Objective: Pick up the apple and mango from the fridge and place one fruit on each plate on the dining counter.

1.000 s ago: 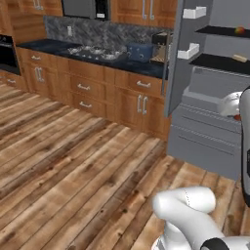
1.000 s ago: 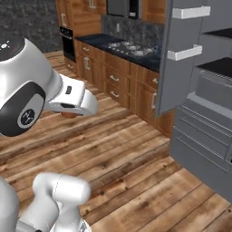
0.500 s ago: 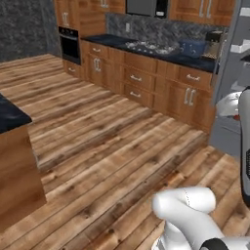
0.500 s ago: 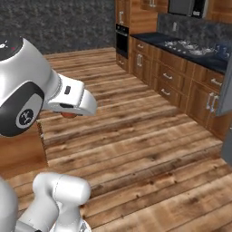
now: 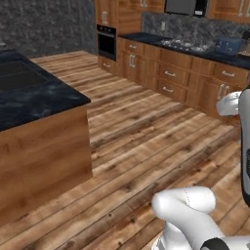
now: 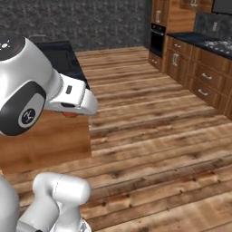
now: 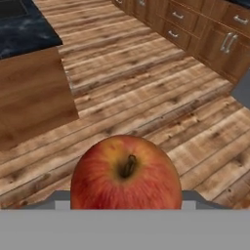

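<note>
Hand view: the claw (image 7: 126, 207) is clamped on the apple (image 7: 126, 172), which sits right against the camera, stem facing out, held high over the wooden floor (image 7: 146, 97). By my judgement the first pick is done and the carry is under way. What is left is setting this fruit on a plate, then fetching the mango for the other plate. The dining counter (image 5: 29, 93), black-topped with wooden sides, stands ahead on the left, well apart from the claw; wall cabinets (image 5: 180, 78) line the far right.
</note>
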Available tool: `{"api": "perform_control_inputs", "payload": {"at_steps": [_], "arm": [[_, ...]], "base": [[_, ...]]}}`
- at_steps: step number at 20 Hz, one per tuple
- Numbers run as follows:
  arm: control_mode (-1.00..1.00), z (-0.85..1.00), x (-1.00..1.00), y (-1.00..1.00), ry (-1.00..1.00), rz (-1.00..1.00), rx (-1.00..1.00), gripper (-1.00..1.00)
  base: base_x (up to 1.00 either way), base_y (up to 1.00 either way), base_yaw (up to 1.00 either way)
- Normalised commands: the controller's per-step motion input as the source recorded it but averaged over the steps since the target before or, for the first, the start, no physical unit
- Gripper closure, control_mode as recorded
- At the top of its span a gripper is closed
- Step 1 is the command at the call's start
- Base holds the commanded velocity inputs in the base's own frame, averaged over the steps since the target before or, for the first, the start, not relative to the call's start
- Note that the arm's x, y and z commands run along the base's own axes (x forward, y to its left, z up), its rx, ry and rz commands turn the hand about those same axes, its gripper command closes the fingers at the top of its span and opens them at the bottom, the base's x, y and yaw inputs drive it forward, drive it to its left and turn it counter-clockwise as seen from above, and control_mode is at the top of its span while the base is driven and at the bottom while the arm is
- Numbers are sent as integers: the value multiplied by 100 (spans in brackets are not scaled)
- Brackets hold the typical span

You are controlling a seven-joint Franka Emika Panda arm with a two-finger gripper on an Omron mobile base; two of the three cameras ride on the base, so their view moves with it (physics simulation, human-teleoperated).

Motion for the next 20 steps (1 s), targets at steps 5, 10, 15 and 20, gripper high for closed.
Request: {"api": "perform_control_inputs", "payload": {"at_steps": [5,10,15,20], "arm": [[100,0,0,0,0,0,0,100],[100,0,0,0,0,0,0,100],[100,0,0,0,0,0,0,100],[100,0,0,0,0,0,0,100]], "base": [[-3,100,4],[4,100,0],[30,100,0],[38,100,-1]]}}
